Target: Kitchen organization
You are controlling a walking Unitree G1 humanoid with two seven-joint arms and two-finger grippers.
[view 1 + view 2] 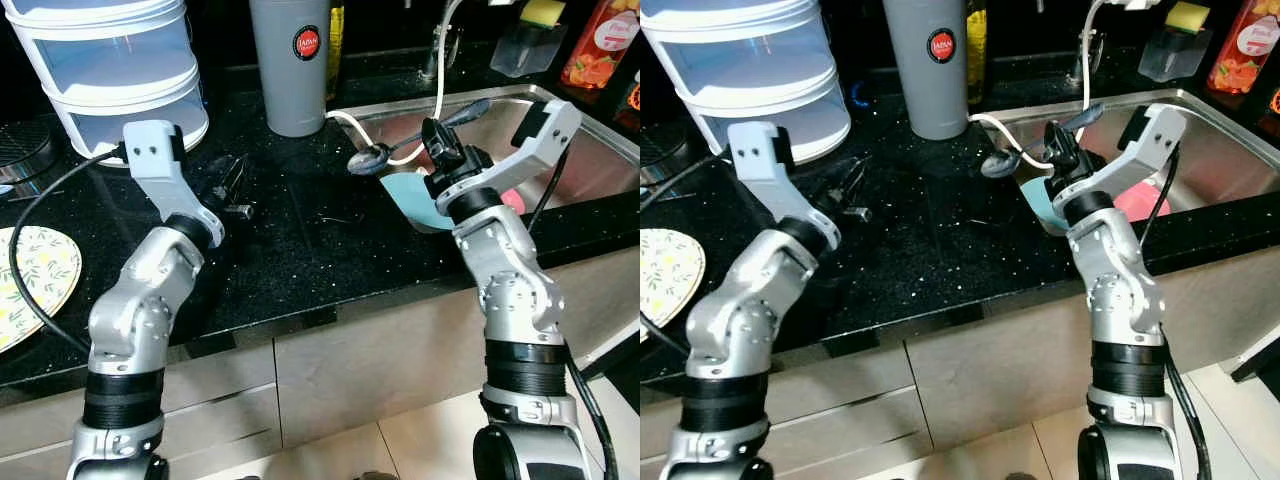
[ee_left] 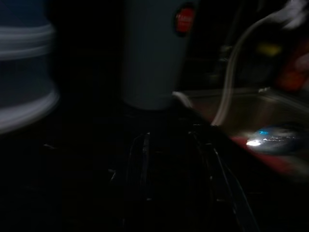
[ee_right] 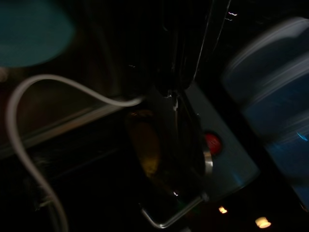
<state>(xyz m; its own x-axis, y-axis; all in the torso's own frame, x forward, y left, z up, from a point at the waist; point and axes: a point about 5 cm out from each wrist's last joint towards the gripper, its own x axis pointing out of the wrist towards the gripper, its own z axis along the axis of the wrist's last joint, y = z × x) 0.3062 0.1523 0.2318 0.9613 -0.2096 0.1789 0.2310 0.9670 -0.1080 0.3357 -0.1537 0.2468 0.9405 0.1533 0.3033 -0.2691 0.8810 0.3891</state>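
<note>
My right gripper [image 1: 441,142] is shut on the handle of a dark grey ladle [image 1: 369,158], held over the counter's edge by the steel sink [image 1: 590,140]. The ladle's bowl points left toward the grey tumbler [image 1: 290,65], and its handle slants up to the right. In the right wrist view the ladle [image 3: 183,140] runs straight out from the closed fingers. My left gripper [image 1: 233,192] hovers low over the black countertop [image 1: 300,240] in front of the tumbler, open and holding nothing. Its fingers [image 2: 143,164] show spread apart in the dim left wrist view.
A stacked translucent container [image 1: 110,70] stands at the back left. A patterned plate [image 1: 35,275] lies at the left edge. A teal flat item [image 1: 412,198] and something pink [image 1: 513,200] rest in the sink. A white hose [image 1: 440,75] hangs from the tap. Soap bottles [image 1: 600,40] stand behind.
</note>
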